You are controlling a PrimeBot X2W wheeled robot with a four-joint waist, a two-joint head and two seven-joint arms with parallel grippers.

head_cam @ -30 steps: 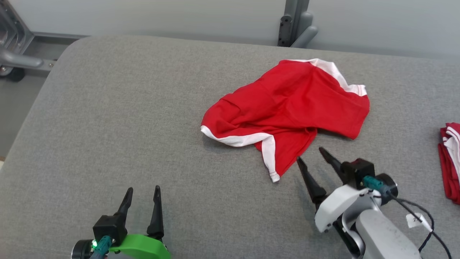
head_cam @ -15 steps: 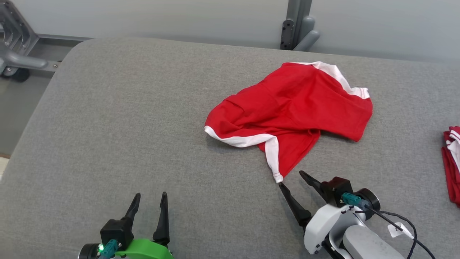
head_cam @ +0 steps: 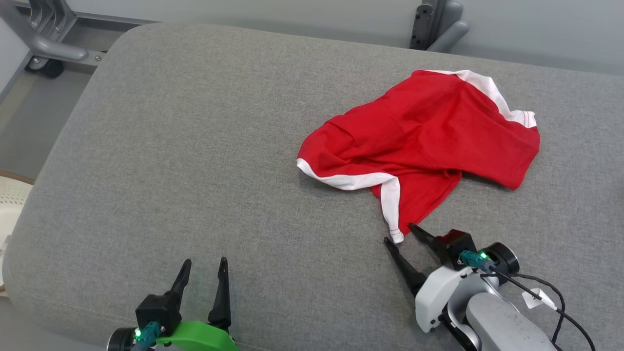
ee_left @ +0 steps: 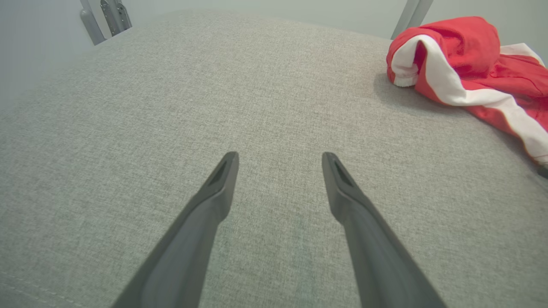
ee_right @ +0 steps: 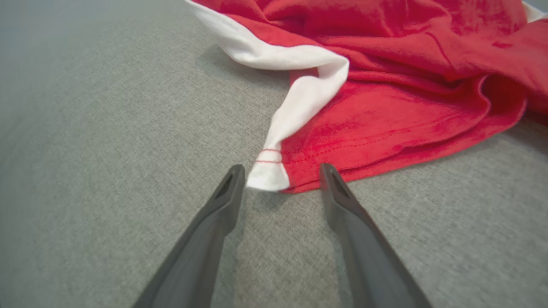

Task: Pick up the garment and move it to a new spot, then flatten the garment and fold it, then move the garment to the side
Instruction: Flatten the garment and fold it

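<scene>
A crumpled red garment with white trim lies on the grey padded table, right of centre. Its near corner, a white hem tip, sits between the two fingertips of my right gripper, whose jaws stand open on either side of it. My left gripper is open over bare fabric at the table's near left, well away from the garment, with nothing between its fingers.
The table's rounded near-left corner and left edge drop to the floor. A metal frame with a wheel stands at the far left, a grey post behind the table. A pale round object sits off the left edge.
The head camera has shifted, moving the scene rightward and up. My right gripper has moved left and inward, so the hem tip now sits between its fingertips. The left gripper stayed put.
</scene>
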